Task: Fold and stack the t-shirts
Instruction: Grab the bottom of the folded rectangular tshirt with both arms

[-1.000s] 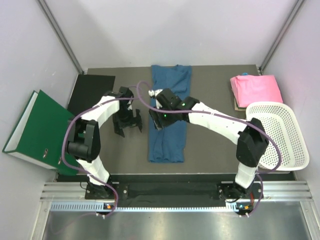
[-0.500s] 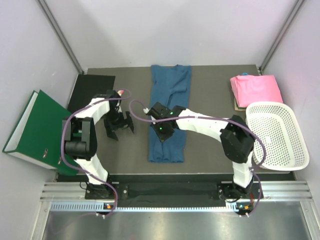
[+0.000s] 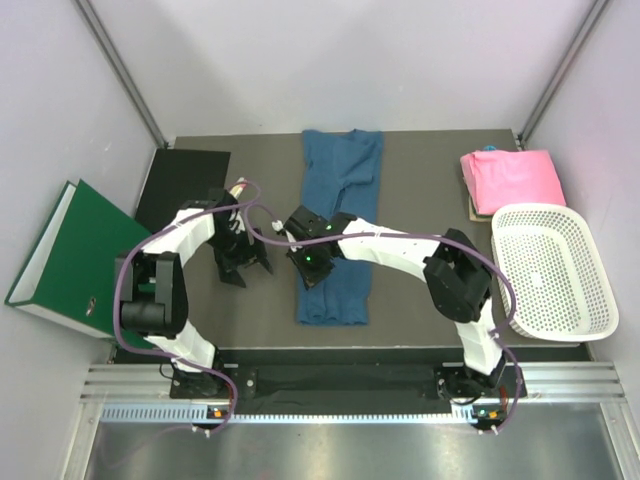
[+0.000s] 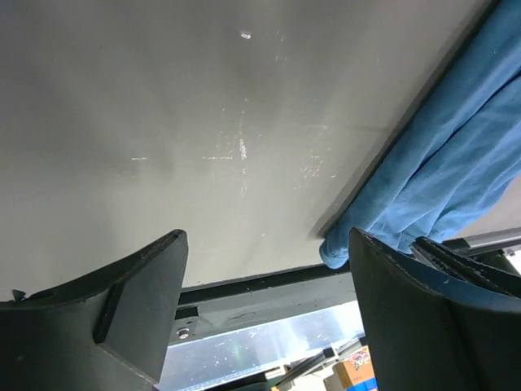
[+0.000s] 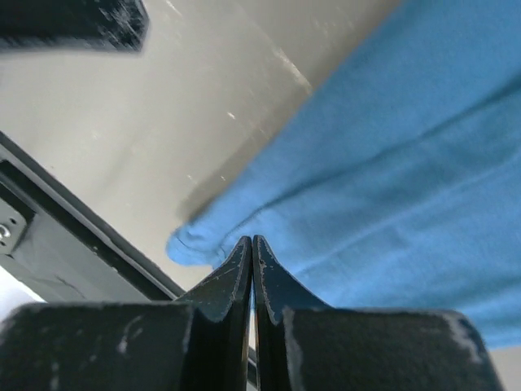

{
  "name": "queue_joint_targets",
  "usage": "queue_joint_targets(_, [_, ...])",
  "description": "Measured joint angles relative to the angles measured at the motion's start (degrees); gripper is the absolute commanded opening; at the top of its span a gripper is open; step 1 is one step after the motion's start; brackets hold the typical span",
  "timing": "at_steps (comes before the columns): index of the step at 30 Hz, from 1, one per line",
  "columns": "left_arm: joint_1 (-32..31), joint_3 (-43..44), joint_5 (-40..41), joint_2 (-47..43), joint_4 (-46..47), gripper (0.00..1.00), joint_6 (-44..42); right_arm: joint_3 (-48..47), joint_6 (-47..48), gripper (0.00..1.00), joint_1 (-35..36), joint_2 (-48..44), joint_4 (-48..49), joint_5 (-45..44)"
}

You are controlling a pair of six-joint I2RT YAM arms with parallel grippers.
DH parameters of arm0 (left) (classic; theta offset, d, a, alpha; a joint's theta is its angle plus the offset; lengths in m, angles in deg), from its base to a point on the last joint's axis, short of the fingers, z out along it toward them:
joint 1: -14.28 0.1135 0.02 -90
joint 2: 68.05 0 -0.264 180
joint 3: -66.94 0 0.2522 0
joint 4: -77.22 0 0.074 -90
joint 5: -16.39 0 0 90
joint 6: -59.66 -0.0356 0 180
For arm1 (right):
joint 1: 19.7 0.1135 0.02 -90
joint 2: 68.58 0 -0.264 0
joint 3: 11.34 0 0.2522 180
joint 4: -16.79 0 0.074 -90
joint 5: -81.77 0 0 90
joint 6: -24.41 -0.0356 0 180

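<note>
The dark blue t-shirt (image 3: 335,230) lies as a long narrow strip down the middle of the table, collar end at the back. My right gripper (image 3: 306,270) hangs over the strip's left edge, near its front half. In the right wrist view the right gripper (image 5: 251,241) is shut, with nothing showing between the tips, just above the t-shirt (image 5: 391,163) by its front left corner. My left gripper (image 3: 247,270) stands open over bare table, left of the shirt. In the left wrist view the left gripper (image 4: 267,238) holds nothing, and the shirt corner (image 4: 342,248) is by the right finger. The pink t-shirt (image 3: 510,178) lies folded at the back right.
A white mesh basket (image 3: 590,300) stands at the right edge, just in front of the pink shirt. A green binder (image 3: 70,250) leans off the table's left side, next to a black mat (image 3: 180,185). The table's front rail (image 4: 244,285) runs in front of the left gripper.
The right gripper has shut and slid forward and left along the blue shirt's left edge. The left gripper has come a little nearer the front and its jaws have narrowed slightly.
</note>
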Motion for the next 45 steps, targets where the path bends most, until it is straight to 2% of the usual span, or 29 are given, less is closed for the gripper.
queue_joint_targets(12, [0.04,-2.4,-0.31,-0.22,1.05,0.83,-0.24,-4.85,0.07,0.0,0.0,7.45,-0.17,3.74])
queue_joint_targets(21, [0.04,-2.38,1.07,-0.22,1.01,0.84,-0.9,-6.1,0.2,0.0,0.0,9.73,-3.52,3.78])
queue_joint_targets(31, [0.04,-2.38,1.84,-0.2,1.03,0.83,-1.29,-6.14,0.2,0.0,0.0,9.4,-8.22,-1.07])
queue_joint_targets(45, [0.04,-2.4,2.97,-0.2,1.05,0.83,-1.44,-0.94,-0.44,0.0,-0.33,5.09,-15.21,-9.55])
